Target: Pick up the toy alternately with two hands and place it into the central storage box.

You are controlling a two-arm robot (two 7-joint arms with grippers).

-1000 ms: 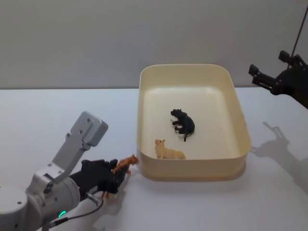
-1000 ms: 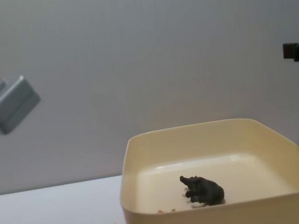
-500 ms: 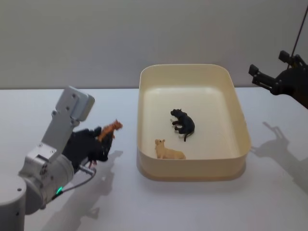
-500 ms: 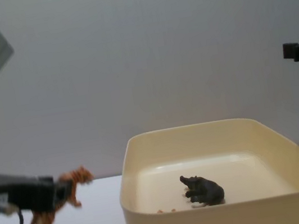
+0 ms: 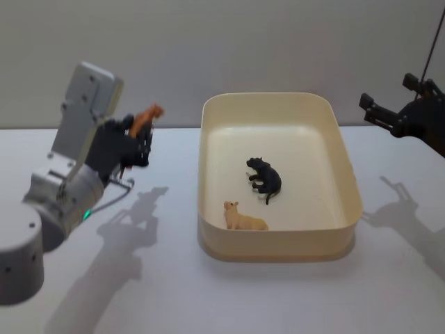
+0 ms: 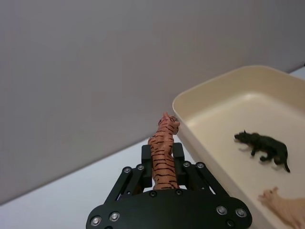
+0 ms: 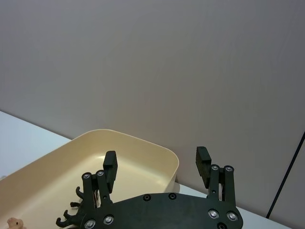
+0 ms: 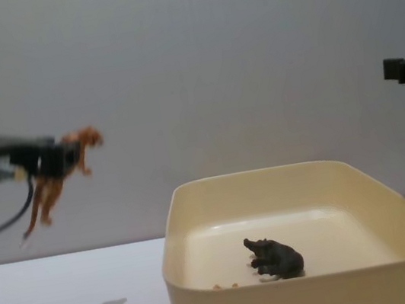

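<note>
Tiger [image 5: 144,118] is way up off the table now, pinched tight in the left gripper [image 5: 132,142], left of the box [image 5: 278,247] and well above its rim. Just needs carrying over and dropping in. Right gripper [image 7: 157,169] hangs open, empty, far right.

Three toy animals in all: one orange tiger [image 5: 143,120], one black animal [image 5: 265,178] and one cream animal [image 5: 243,217]. There is one cream-yellow storage box [image 5: 278,102], and two grippers, left gripper [image 5: 138,142] and right gripper [image 5: 382,117].
</note>
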